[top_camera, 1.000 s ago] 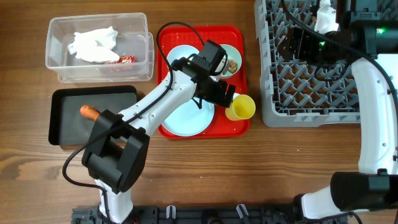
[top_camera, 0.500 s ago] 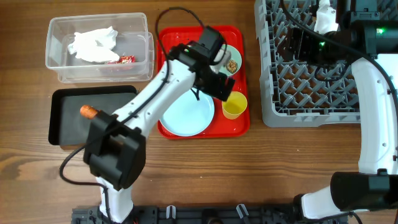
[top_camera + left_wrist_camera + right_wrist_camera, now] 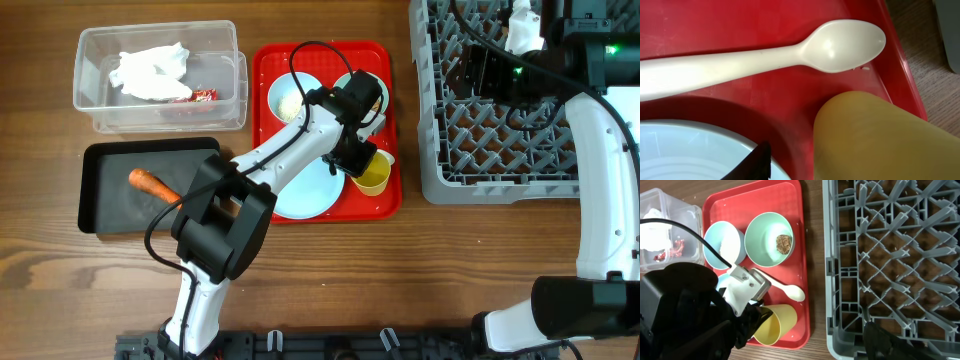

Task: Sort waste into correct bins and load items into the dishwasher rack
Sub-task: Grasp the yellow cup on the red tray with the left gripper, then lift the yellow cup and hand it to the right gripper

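Observation:
The yellow cup (image 3: pixel 375 180) stands upright at the front right of the red tray (image 3: pixel 388 205). My left gripper (image 3: pixel 358 160) is at its mouth with the jaws narrowed around the rim. One finger (image 3: pixel 760 160) stands just left of the cup (image 3: pixel 875 140), with a strip of tray between them. The other finger is hidden by the cup. The light-blue plate (image 3: pixel 305 192), whitish-blue bowl (image 3: pixel 724 245) and mint bowl (image 3: pixel 772 239), which holds a brown lump (image 3: pixel 784 244), share the tray. My right gripper (image 3: pixel 487 66) hangs open above the grey rack (image 3: pixel 500 150), holding nothing.
A white spoon (image 3: pixel 790 50) lies on the tray behind the cup. The clear tub (image 3: pixel 100 110) holds a tissue (image 3: pixel 150 70) and a wrapper (image 3: pixel 203 96). The black tray (image 3: pixel 110 215) holds a carrot (image 3: pixel 150 182). The rack's wall stands right of the red tray.
My left gripper moved down to the cup's mouth and its jaws narrowed sharply. The cup shifted slightly left onto the tray. The right arm stayed still.

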Robot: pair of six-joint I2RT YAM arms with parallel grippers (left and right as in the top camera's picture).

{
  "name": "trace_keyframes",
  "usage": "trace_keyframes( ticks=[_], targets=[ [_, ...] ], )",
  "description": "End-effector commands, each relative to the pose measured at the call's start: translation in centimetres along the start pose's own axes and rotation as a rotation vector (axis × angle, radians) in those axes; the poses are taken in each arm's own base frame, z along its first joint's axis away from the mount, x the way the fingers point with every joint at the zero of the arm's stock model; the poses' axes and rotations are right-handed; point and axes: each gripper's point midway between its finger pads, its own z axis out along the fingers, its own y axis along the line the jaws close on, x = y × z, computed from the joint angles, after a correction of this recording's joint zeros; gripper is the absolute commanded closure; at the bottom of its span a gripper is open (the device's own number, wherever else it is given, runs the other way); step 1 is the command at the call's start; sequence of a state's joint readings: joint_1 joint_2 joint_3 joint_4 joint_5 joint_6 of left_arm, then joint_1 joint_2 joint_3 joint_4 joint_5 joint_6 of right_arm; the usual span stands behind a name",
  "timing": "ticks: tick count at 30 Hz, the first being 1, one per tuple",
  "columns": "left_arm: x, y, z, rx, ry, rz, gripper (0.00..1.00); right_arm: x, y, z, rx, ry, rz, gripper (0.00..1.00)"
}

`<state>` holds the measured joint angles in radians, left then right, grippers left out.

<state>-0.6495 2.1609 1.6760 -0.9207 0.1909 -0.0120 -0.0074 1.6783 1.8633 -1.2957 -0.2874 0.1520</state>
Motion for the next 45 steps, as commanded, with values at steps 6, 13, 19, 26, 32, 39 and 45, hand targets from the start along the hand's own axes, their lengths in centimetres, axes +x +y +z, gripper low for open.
trace_keyframes(
  ticks=[6,13,19,26,32,39,45],
  targets=[
    [-1.8,-1.0,-4.6,0.013,-0.106,0.023,0.96,-0.3,0.0,-0.2,0.005,-0.010,-0.023,0.15],
    [-2.2,-0.3,-7.3,0.030,-0.151,-0.109,0.96,-0.2,0.0,-0.2,0.004,-0.008,-0.023,0.15],
    [-3.6,3.3,-20.4,0.545,-0.404,-0.262,0.96,-1.8,3.9,0.6,-0.234,-0.072,-0.120,0.15],
    [-3.9,4.3,-28.5,0.968,-0.593,-0.122,0.96,-0.5,13.4,-2.4,-1.069,-0.195,-0.450,0.12],
    [-4.3,2.1,-29.7,1.030,-0.626,0.014,0.96,1.8,16.5,-3.2,-1.261,-0.211,-0.615,0.07],
    [-4.4,0.4,-29.5,1.043,-0.610,0.053,0.96,3.0,20.6,-1.9,-1.227,-0.190,-0.673,0.16],
    [-4.5,0.3,-29.5,1.043,-0.611,0.056,0.96,2.9,20.7,-2.0,-1.226,-0.188,-0.667,0.39]
  ],
)
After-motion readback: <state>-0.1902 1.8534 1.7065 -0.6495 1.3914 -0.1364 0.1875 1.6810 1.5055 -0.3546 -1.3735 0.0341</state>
